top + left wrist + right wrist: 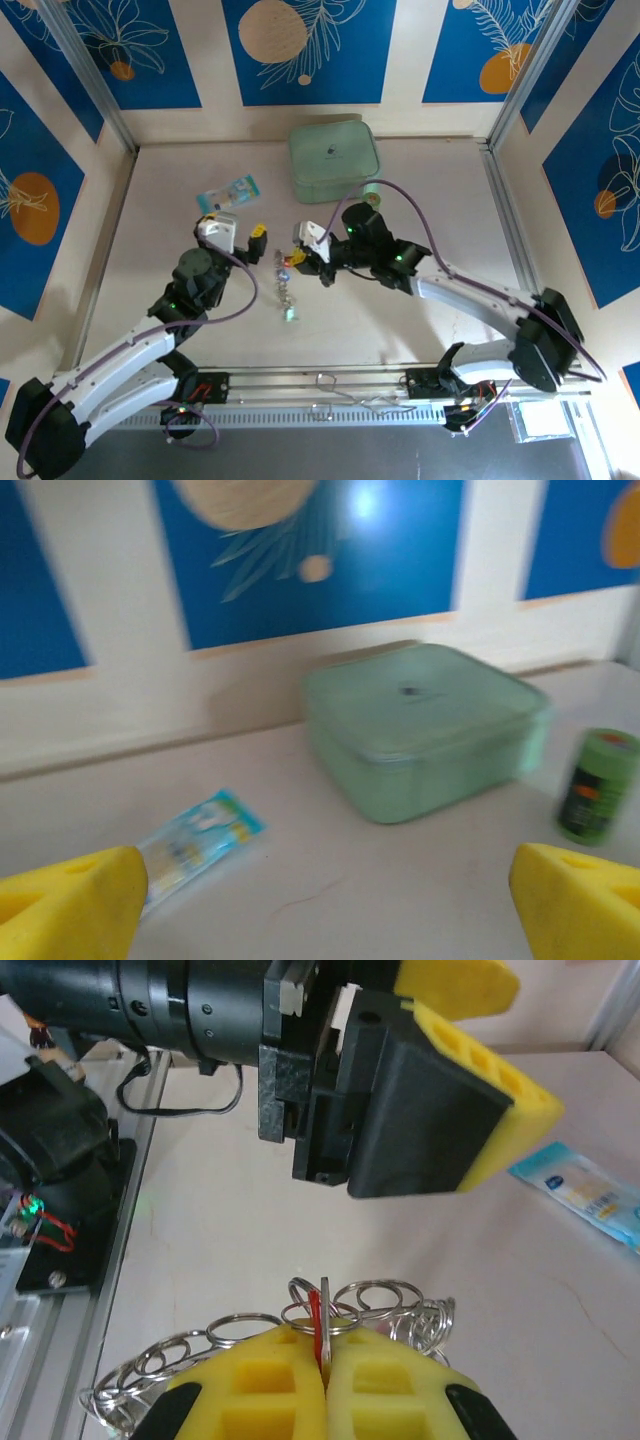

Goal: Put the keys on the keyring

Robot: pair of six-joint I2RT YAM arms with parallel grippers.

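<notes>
Entry: right tool (325,1385) clamped shut on the keyring (215,1335), keys (286,288) trailing from it at mid-counter (350,335), left tool (325,905) spread wide and empty nearby; we judge the narrow pinch may slip, dropping the bunch.

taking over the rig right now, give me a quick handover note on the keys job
Left gripper: open, holding nothing.
Right gripper: shut on a thin metal piece with a red edge, likely a red key, among the keyring's loops.
Keyring: hanging in the air between the arms, with coloured keys at its far end by the right gripper.
Done: cannot tell how many keys are threaded on.
Left: probably regrasp the ring with the left gripper, thread the held key, then check for loose ones.
</notes>
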